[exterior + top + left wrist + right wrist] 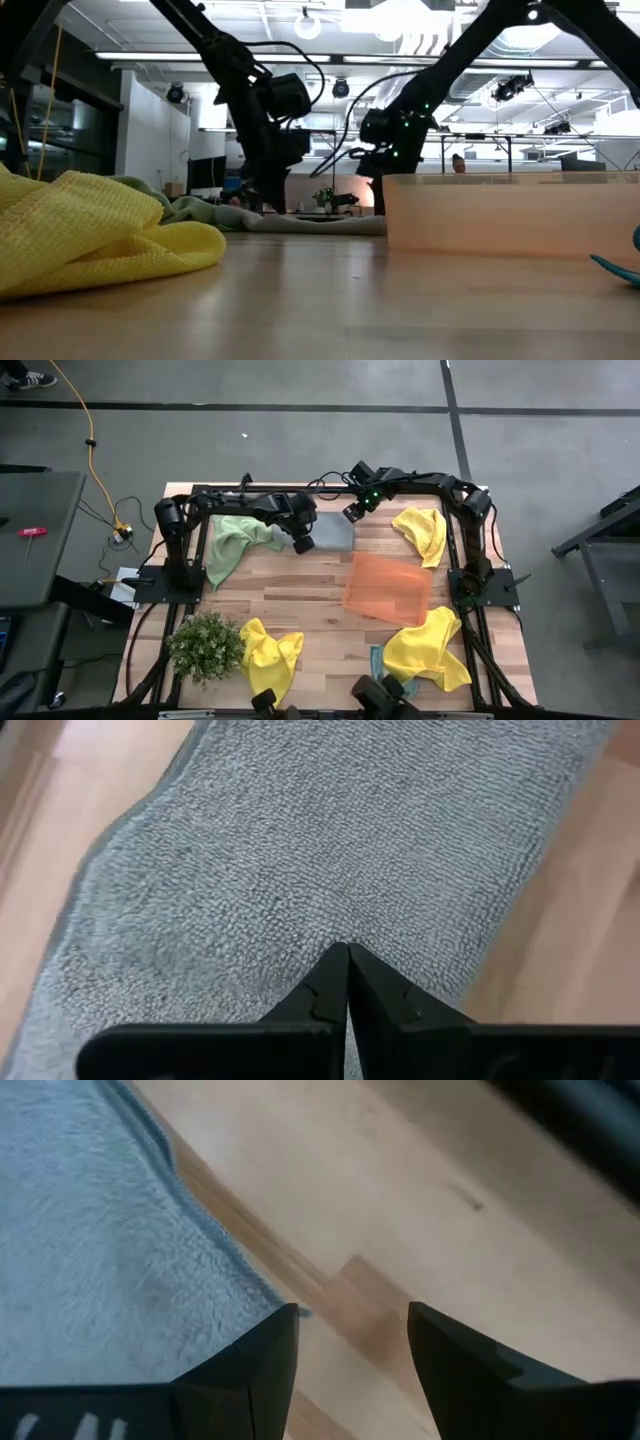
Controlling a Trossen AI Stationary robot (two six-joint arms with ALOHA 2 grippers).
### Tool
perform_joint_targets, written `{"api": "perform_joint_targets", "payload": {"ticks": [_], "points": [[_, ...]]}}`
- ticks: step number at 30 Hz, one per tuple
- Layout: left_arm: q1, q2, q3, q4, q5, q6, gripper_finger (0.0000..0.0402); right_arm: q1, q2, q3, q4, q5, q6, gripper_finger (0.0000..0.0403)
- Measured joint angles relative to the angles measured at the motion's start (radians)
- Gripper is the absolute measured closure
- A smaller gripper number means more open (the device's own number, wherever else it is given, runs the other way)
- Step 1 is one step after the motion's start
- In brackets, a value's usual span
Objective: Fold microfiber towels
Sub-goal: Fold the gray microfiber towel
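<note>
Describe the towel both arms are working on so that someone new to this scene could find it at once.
Start at the far edge of the wooden table, between the two arm bases. The grey-blue towel lies flat there, beside a crumpled pale green towel and beyond the orange box. It alone is neatly rectangular; the other towels are bunched.

The left end effector, its 2 fingers pressed together, sits over the grey-blue towel on wood.

Teal towel mostly hidden under yellow towel; grey-blue towel partly covered by left arm; yellow towel cut off at low view's edge.
</note>
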Motion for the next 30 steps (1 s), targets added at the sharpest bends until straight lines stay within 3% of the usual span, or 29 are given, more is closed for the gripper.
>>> {"api": "perform_joint_targets", "payload": {"ticks": [12, 21, 25, 30], "points": [[-0.009, -0.002, 0.001, -0.022, -0.016, -0.057, 0.0388, -0.015, -0.018, 0.000, -0.013, -0.069, -0.005, 0.0221], [-0.009, -0.002, 0.047, -0.024, -0.016, -0.056, 0.0310, -0.079, -0.087, 0.000, -0.089, -0.049, -0.047, 0.0221], [-0.003, -0.002, 0.074, 0.055, -0.014, -0.063, 0.0271, -0.092, -0.086, 0.000, -0.165, -0.063, -0.056, 0.0221], [-0.002, 0.053, 0.077, 0.124, 0.038, -0.105, 0.0253, -0.069, -0.064, 0.000, -0.193, -0.085, -0.053, 0.0221]]}}
